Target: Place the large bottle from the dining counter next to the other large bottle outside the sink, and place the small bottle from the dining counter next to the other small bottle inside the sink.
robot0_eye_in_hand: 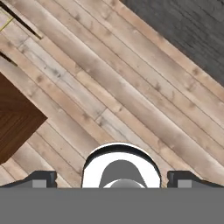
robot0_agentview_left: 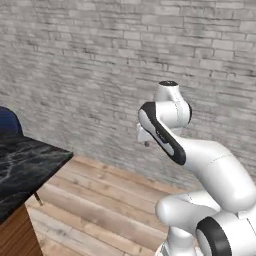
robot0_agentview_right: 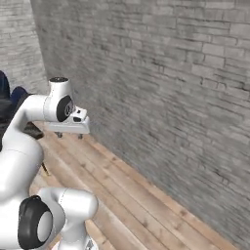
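The arm (robot0_agentview_left: 200,165) is folded up over its base, smooth white shells with dark glossy joints, its hand held level above a plank floor (robot0_agentview_left: 100,200) with nothing in its grasp. The gripper (robot0_agentview_right: 70,135) shows in the right base view as a flat white block with two small dark tips hanging under it, set far apart; in the hand view the same fingertips (robot0_eye_in_hand: 41,178) sit at the two lower corners, so the jaws stand wide and empty. The floor is pale weathered wood, long narrow boards with visible grain and dark seams, running on a slant across the hand view. Behind the arm a wall (robot0_agentview_left: 100,65) of grey brick rises, rough and mottled, with thin dark seams in uneven courses; in the hand view it shows as a dark grey patch at the upper right. At the left of the left base view a counter (robot0_agentview_left: 25,170) juts in: a thick slab of black stone veined with pale marbling, square at the corner, resting on a warm reddish-brown wooden body with vertical grain. The same brown wood appears as an angular corner at the left of the hand view. Beyond the slab, at the far left edge, a rounded dark blue shape (robot0_agentview_left: 9,120) rises, too cut off to name. No bottle can be made out on the visible part of the counter, so I cannot tell where the bottles stand.
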